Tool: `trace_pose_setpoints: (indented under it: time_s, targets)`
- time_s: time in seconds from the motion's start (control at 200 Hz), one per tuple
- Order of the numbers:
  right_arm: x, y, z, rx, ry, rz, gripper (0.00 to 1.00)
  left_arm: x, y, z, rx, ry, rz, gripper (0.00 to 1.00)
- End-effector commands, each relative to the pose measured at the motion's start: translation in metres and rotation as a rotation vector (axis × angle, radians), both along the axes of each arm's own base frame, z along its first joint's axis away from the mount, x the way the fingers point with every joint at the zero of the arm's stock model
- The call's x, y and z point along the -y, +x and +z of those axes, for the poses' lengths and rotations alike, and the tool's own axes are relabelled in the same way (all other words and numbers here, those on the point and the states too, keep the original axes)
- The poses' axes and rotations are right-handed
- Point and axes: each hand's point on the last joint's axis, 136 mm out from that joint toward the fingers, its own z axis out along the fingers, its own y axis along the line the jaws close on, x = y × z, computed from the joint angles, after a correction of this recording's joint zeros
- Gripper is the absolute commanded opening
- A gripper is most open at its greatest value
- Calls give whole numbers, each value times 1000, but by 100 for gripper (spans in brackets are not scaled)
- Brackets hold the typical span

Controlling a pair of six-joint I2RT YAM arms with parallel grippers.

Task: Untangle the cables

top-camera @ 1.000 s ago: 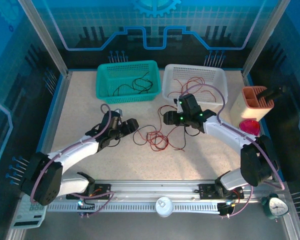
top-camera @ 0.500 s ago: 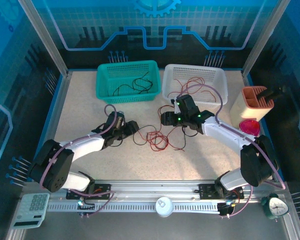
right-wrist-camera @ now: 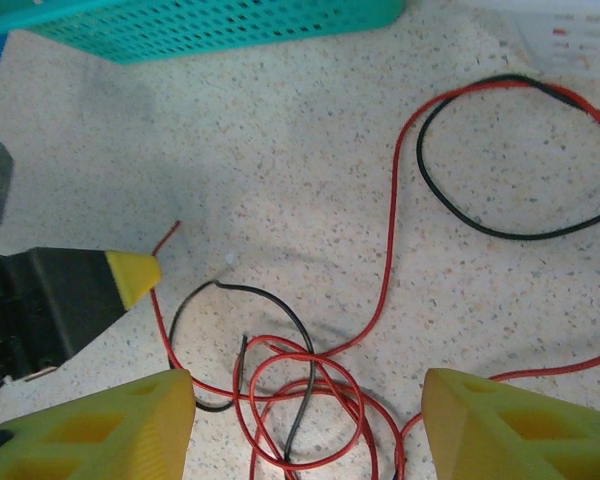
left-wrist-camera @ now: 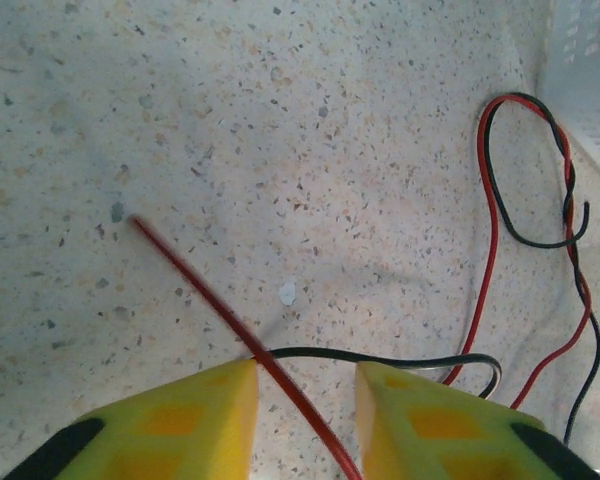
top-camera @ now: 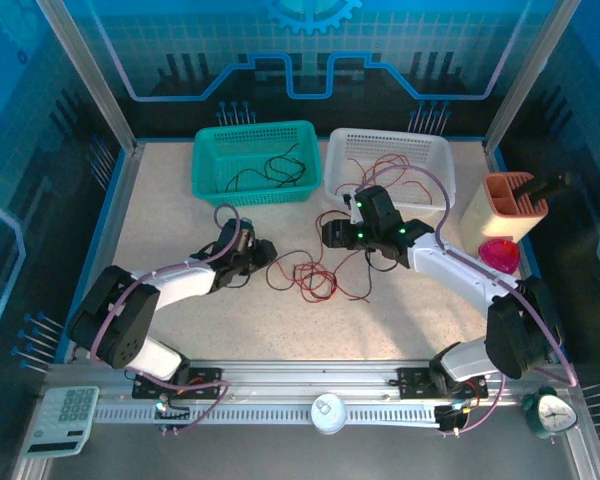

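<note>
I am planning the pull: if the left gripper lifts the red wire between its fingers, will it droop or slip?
Probably droops: the red wire is thin and runs into loose loops. It may slip, since the left gripper stands wider than the wire. The black wire crossing it may drag along.

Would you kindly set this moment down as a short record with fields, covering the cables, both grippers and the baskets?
cables: red and black, tangled loose on the table between the grippers
left gripper: jaws apart, a red cable running between them
right gripper: open above the tangle
teal basket: dark cables inside
white basket: red cables inside
</note>
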Motion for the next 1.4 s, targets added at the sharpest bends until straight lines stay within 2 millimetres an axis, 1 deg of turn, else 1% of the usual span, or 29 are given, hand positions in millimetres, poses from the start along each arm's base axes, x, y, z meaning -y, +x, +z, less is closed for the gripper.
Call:
trace_pose_setpoints:
  time_s: [0.0,0.095,0.185,0.28,0.375,0.505,0.615,0.745,0.895,1.035,1.14,1.27,1.395]
  targets:
    - [-6,-2,28,48,37,22,63,9,16,25,78,17,-40,16]
    - [-7,-4,36,70,44,34,63,9,23,52,139,57,-77,0]
    - [-8,-5,44,98,53,49,63,15,29,92,232,74,-136,0]
    - [-11,-5,54,142,67,70,63,30,33,147,366,54,-238,0]
    - [-15,-2,64,177,84,90,63,41,32,195,464,27,-313,0]
    - [-28,-1,87,248,141,152,63,54,26,248,557,-26,-389,0]
    - [-40,-4,112,326,207,227,63,61,21,280,606,-62,-427,0]
    - [-48,-9,136,391,254,282,64,66,16,307,646,-104,-447,0]
    - [-51,-11,152,431,271,300,64,69,8,329,688,-133,-463,0]
    - [-52,-13,159,446,276,307,65,68,2,344,720,-148,-467,0]
    - [-52,-13,162,452,279,313,65,68,-1,349,732,-153,-468,0]
    - [-57,-17,167,461,292,339,65,68,-4,359,751,-170,-465,0]
    - [-62,-19,174,476,295,357,66,68,-7,372,775,-183,-469,0]
